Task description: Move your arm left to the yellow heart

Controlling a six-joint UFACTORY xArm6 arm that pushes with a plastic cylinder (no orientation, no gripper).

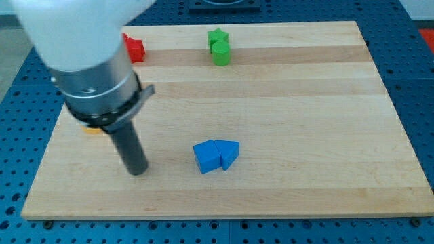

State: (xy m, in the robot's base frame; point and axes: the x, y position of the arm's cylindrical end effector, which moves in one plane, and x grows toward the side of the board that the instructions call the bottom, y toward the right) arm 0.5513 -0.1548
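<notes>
My tip (138, 169) rests at lower left, bare board toward the bottom edge. The yellow heart (90, 129) (mostly hidden by the arm) peeks out upper-left of it. No jaws here. Blue blocks (215, 155) sit right.

yellow heart (90, 129), mostly hidden, left edge

A robot lab bench

You are looking at a test setup: a pale wooden board (285, 102) lies on a blue metal table (413, 224) drilled with a regular grid of mounting holes, and a robot arm (81, 54) with a grey metal collar stands over it.
</notes>
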